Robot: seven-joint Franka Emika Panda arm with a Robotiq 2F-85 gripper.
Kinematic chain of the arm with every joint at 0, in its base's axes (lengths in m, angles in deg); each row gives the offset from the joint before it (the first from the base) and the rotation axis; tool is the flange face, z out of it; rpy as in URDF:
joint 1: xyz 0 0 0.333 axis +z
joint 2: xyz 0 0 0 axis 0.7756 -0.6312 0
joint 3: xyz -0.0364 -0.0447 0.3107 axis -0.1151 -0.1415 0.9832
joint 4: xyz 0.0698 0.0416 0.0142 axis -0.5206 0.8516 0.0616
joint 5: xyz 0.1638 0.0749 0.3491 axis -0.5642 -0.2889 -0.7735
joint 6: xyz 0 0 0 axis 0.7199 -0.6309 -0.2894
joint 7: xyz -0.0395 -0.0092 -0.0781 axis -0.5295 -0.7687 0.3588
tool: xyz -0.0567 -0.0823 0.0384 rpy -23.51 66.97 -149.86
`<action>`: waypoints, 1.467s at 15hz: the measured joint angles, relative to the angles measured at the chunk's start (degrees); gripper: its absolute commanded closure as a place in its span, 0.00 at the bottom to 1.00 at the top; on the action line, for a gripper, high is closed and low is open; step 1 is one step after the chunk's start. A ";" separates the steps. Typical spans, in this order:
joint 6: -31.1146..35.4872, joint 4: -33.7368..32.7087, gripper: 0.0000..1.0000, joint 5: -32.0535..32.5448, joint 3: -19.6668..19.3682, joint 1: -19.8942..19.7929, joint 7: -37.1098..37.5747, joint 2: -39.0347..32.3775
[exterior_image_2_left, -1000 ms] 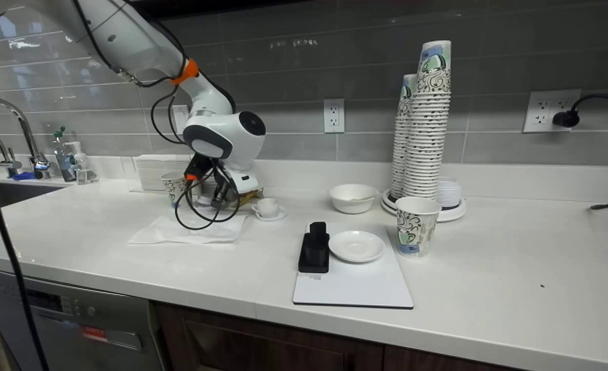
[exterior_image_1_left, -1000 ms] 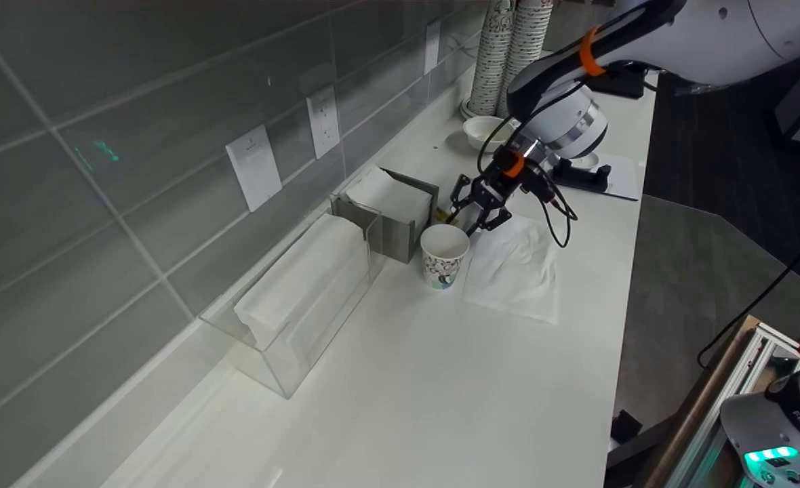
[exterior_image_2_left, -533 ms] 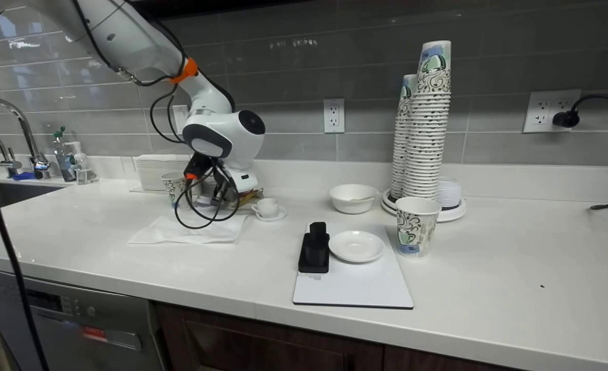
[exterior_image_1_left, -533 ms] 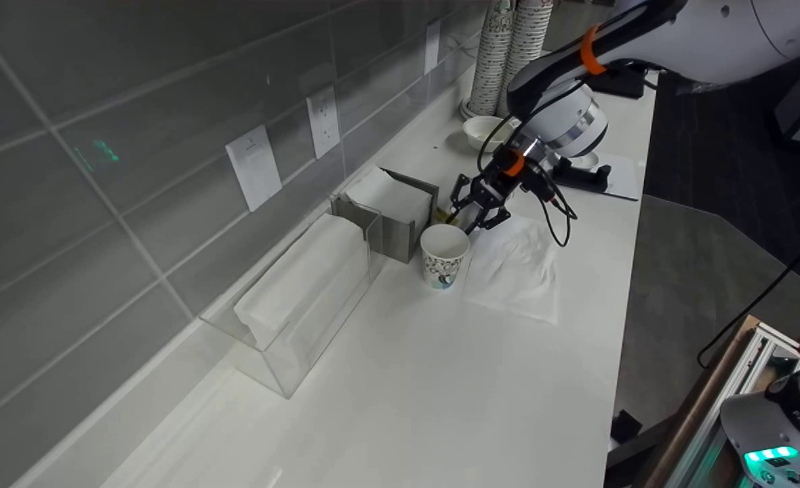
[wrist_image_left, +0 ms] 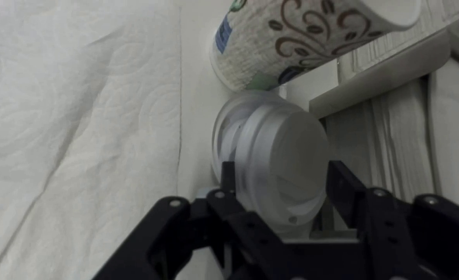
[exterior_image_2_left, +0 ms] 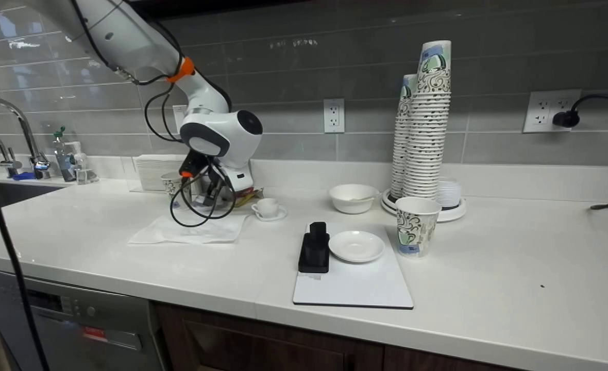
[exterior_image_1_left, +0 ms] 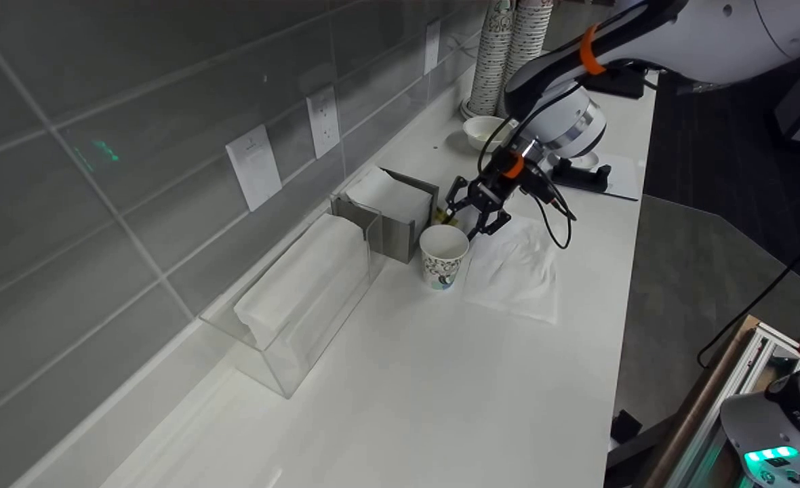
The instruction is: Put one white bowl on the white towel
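Black pincer spread apart, clear plastic lids showing between its tips, I can't tell if they touch

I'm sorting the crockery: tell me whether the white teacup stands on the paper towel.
No, the white teacup stands on a saucer beside the paper towel.

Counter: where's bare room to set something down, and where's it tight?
Bare: counter between towel and board; right of the cup beside the board, in an exterior view; and below the towel, right of the clear holder, in an exterior view. Crowded: around the gripper, with towel, metal holder, another cup and translucent stack close by.
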State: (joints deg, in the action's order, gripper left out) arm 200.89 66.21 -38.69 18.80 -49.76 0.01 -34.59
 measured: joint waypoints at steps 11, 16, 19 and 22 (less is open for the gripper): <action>-5.97 0.11 0.44 1.78 0.55 0.26 0.36 0.83; -4.91 0.09 0.36 1.79 0.55 0.28 -0.37 0.81; -4.16 0.09 0.35 1.78 0.65 0.31 -0.79 0.73; -2.74 0.09 0.37 1.71 0.88 0.31 -1.96 0.62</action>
State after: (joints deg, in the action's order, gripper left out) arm 198.15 66.30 -36.97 19.68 -49.45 -1.95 -33.97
